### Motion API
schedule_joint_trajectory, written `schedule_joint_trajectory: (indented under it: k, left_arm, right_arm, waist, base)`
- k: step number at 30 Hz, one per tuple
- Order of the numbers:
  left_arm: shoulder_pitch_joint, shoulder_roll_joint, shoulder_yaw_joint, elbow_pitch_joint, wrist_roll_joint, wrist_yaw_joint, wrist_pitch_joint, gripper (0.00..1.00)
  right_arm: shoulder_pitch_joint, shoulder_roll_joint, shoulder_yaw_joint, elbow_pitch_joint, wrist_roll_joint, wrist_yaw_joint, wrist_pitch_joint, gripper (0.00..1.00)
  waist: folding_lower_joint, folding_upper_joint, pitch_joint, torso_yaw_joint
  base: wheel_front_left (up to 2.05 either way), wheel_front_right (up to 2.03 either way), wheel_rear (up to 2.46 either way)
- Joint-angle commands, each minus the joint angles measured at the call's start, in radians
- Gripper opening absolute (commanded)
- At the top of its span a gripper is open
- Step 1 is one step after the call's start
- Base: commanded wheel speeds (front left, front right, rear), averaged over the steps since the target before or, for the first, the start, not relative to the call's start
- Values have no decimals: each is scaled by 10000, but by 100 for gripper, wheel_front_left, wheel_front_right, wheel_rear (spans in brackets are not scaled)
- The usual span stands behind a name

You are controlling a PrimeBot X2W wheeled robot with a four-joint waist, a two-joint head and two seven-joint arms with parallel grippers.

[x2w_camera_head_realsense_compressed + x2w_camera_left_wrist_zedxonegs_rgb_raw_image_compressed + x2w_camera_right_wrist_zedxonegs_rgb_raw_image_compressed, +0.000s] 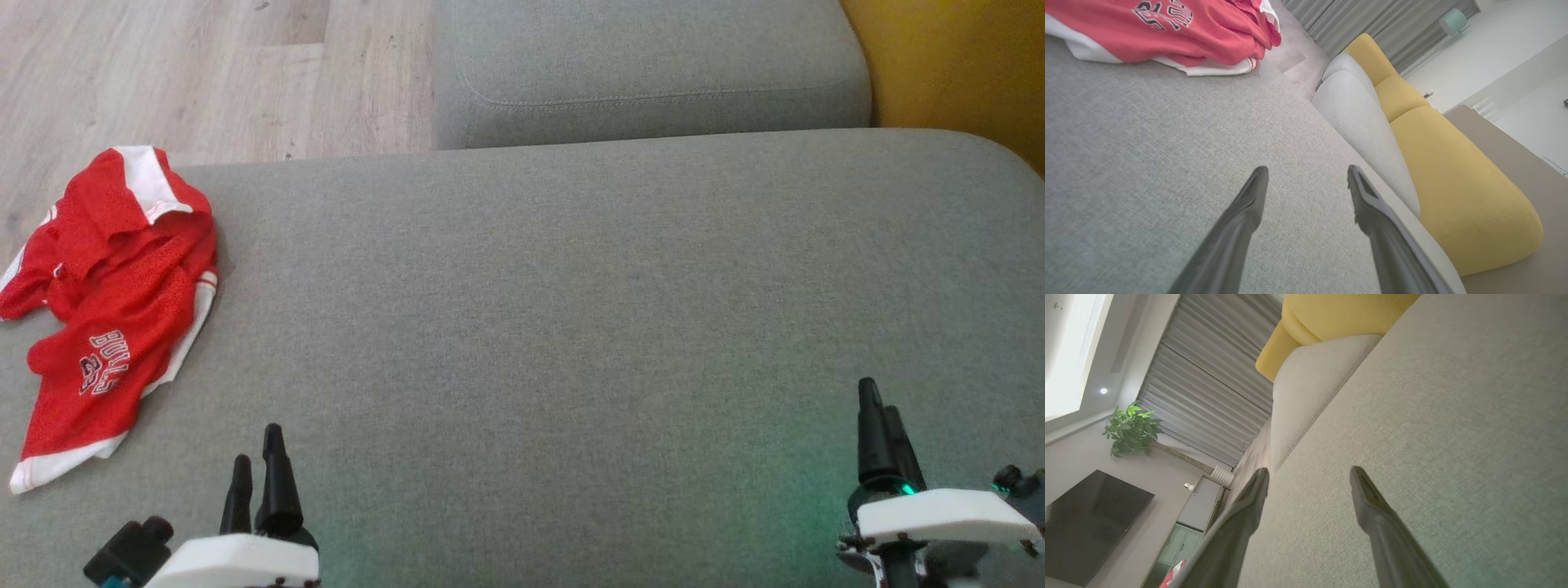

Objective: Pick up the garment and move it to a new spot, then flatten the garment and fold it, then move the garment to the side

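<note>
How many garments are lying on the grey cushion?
1. The red jersey lies crumpled at the left edge of the grey cushion, ahead and left of the left gripper. Its folds may hide more.

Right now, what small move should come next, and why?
Probably reach the left pincer toward the crumpled red jersey. It lies untouched at the left edge of the grey cushion, and the left pincer is open, empty and much nearer to it than the right pincer, which is also open.

Bare grey cushion lies open everywhere except the crumpled jersey at far left.
</note>
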Motion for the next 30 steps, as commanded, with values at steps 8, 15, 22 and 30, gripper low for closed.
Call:
schedule_joint_trajectory:
  k: [8, 15, 22, 30]
  left_arm:
    - [-220, 140, -95, -309, 1289, 104, -382, 100]
    - [-184, 148, -171, -199, 2099, 152, -590, 100]
    - [-148, 150, -210, -72, 2762, 190, -768, 100]
    - [-100, 142, -284, -2, 3656, 252, -1006, 100]
  right_arm:
    - [-213, -76, 389, -291, -1355, -4, -394, 100]
    - [-204, -82, 551, -196, -2249, -4, -600, 100]
    - [-201, -87, 680, -131, -3004, -5, -777, 100]
    - [-197, -94, 834, -53, -4078, -5, -1013, 100]
  waist:
    - [0, 0, -63, 41]
    - [0, 0, -113, 70]
    - [0, 0, -155, 78]
    - [0, 0, -182, 94]
  base:
    - [0, 0, 0]
    - [0, 0, 0]
    - [0, 0, 0]
    - [0, 0, 0]
